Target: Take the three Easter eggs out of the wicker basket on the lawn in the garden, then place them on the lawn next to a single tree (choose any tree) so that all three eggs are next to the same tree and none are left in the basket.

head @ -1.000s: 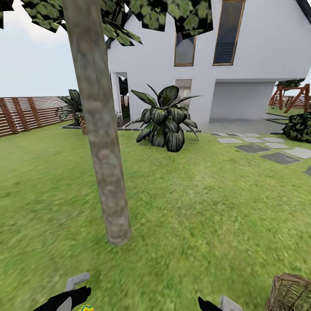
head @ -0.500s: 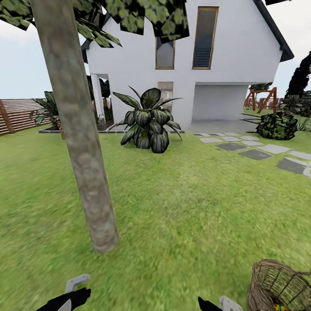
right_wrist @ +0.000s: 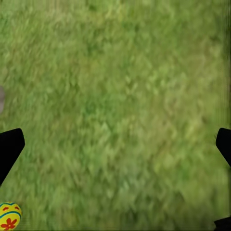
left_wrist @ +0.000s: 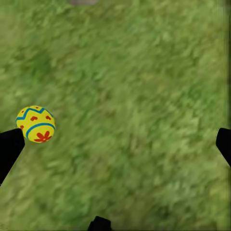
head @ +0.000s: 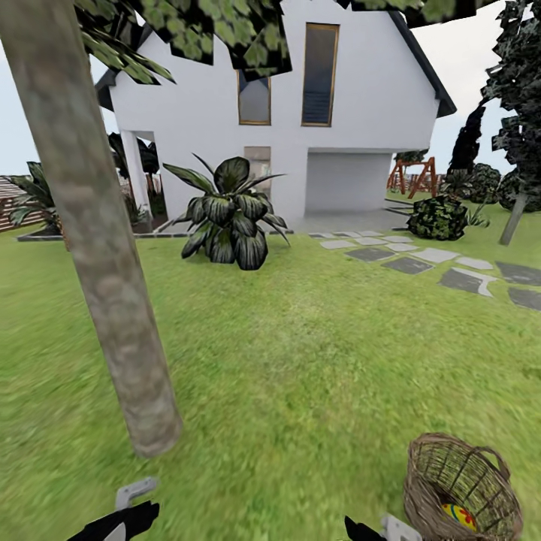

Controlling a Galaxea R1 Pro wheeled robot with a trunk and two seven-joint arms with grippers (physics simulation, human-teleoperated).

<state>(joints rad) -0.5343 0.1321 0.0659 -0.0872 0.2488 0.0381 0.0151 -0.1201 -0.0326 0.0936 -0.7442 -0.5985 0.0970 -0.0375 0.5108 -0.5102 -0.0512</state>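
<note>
The wicker basket (head: 462,481) stands on the lawn (head: 315,361) at the lower right of the head view, with one yellow painted Easter egg (head: 458,515) lying inside it. The tree (head: 98,285) rises at the left, its grey-brown trunk meeting the grass close in front of me. In the left wrist view my left gripper (left_wrist: 118,144) hangs open over grass, and an Easter egg (left_wrist: 36,124) lies on the ground beside one fingertip. My right gripper (right_wrist: 118,144) is also open above bare grass, with an egg (right_wrist: 9,216) at the corner of its view.
A white gabled house (head: 285,113) stands at the back, with a large dark leafy plant (head: 229,214) in front of it. Grey stepping stones (head: 421,263) run to the right, toward shrubs (head: 439,218) and another tree (head: 518,113). Open grass lies between trunk and basket.
The head camera has swung to the right: the trunk and house slid left in the picture, and the basket came fully into view, showing the egg inside. Both grippers hold the same pose.
</note>
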